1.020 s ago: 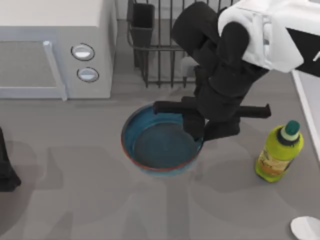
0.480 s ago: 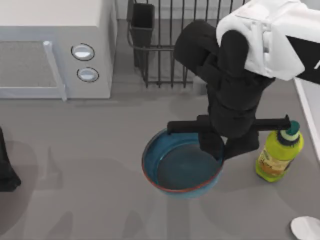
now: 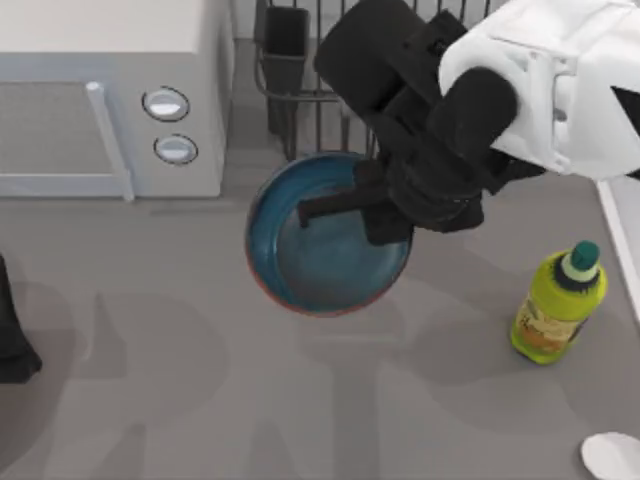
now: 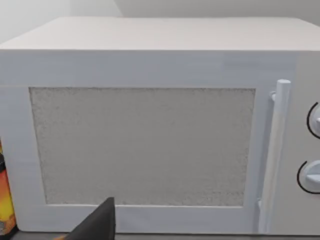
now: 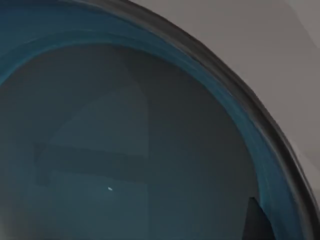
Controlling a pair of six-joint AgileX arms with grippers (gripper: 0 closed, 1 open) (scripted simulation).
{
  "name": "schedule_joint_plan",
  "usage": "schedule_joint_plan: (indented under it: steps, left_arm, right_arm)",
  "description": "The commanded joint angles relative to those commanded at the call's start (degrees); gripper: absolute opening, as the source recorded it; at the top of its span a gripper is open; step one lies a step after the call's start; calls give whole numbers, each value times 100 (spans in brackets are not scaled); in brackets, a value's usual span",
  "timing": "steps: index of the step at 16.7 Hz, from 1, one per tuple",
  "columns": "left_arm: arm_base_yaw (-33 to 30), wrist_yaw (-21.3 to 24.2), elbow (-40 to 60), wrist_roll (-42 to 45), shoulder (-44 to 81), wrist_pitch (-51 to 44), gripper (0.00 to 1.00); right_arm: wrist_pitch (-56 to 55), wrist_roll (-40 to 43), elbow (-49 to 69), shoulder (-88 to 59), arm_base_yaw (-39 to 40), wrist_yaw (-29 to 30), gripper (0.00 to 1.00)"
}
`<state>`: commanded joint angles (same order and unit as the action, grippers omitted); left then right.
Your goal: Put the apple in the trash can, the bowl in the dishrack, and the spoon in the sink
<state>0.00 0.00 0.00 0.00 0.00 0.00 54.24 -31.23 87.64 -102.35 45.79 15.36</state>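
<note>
My right arm reaches in from the upper right of the top view, its white shell giving way to black links that bend down over the bowl [image 3: 310,250]. The right gripper [image 3: 388,215] sits at the bowl's edge on the side nearest the bottle [image 3: 556,307], and it pinches the bowl's rim there. A thin black bar of the gripper lies across the bowl's inside.

The bowl is large, round and deep, teal-blue, with a thin reddish-brown rim. It appears lifted and tilted, with its opening turned up toward the overhead camera. It hangs just in front of the dishrack [image 3: 330,60], with its upper edge overlapping the rack's lowest bars, and just to the right of the microwave [image 3: 110,95].

The dishrack is dark wire, with a black utensil cup [image 3: 285,45] at the corner nearest the microwave. The right wrist view looks into the bowl's [image 5: 125,150] teal inside, with its darker rim curving past.

The spoon's [image 3: 612,456] pale oval head lies below the bottle, at the table's [image 3: 150,380] lower right corner.

My left arm [image 3: 12,340] is parked below the microwave at the left edge; I cannot tell how its fingers stand. The left wrist view faces the microwave [image 4: 150,150] door.
</note>
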Motion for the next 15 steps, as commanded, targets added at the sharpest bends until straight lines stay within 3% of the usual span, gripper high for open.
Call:
schedule_joint_plan:
  steps: [9,12,15]
  left_arm:
    - [0,0,0,0,0,0,100]
    - [0,0,0,0,0,0,100]
    - [0,0,0,0,0,0,100]
  right_arm:
    - [-4265,2216,-365,1482,1032,3552,0]
    - [-5052,2754,-484,1851,1278,4310,0]
    - [-5289,2943,-528,1977,1367,4545,0]
